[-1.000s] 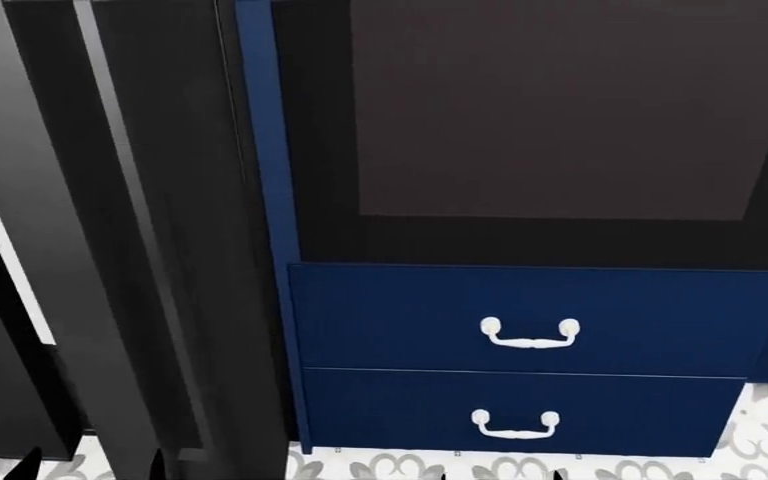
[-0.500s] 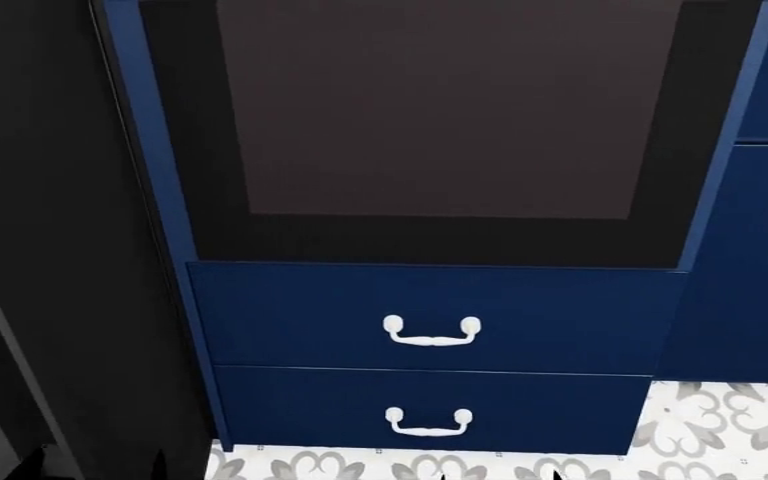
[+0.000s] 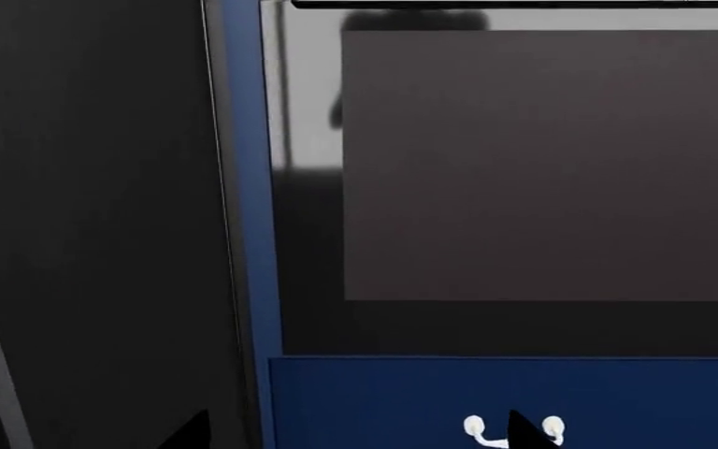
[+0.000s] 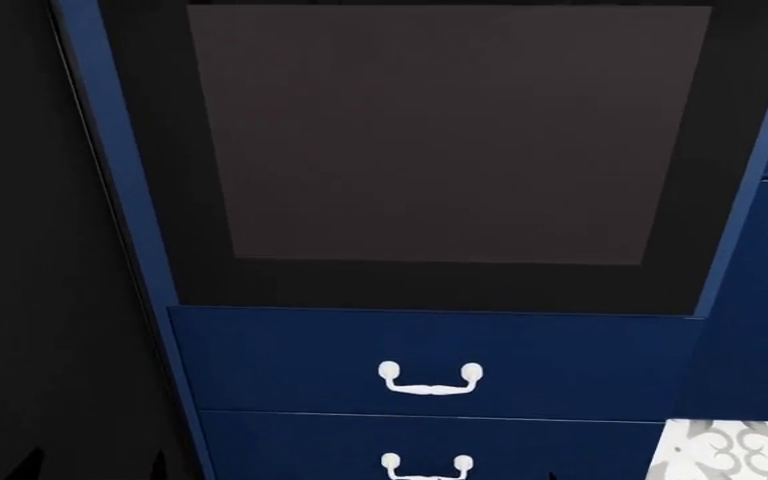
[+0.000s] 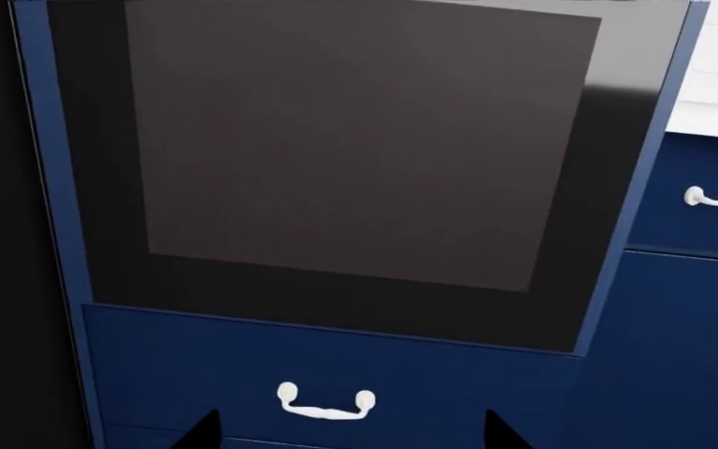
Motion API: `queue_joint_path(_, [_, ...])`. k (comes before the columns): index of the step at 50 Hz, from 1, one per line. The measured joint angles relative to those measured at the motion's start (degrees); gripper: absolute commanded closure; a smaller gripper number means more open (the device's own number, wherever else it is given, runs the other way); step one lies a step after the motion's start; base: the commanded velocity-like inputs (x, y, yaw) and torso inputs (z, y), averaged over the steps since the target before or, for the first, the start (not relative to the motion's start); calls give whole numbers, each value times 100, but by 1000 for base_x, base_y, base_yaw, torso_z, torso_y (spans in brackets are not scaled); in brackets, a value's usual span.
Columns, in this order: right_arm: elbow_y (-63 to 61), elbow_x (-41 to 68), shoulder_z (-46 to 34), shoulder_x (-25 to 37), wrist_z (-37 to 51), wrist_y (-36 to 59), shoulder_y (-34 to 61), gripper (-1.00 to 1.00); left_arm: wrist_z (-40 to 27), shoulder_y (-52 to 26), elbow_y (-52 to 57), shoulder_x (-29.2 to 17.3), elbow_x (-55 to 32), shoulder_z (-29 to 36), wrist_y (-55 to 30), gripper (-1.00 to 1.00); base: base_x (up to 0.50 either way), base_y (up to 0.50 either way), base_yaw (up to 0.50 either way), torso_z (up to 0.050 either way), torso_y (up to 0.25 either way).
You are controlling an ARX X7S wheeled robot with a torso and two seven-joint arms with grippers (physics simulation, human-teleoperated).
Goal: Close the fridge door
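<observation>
My left gripper (image 3: 352, 432) shows only as two dark fingertips at the frame edge of its wrist view, set well apart, so it stands open. My right gripper (image 5: 352, 432) shows the same way in its own wrist view: two black tips with a wide gap between them, holding nothing. In the head view only small dark tips of my fingers (image 4: 31, 466) poke up along the lower edge; no more of my arms is visible.
</observation>
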Motion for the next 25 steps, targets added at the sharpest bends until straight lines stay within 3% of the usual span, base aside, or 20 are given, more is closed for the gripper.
queue_joint_path(25, [-104,68,-79,73,86,41,-25,-100,-85,31,91,-87,-79,65,-12,-100,500,-1,0,0,0])
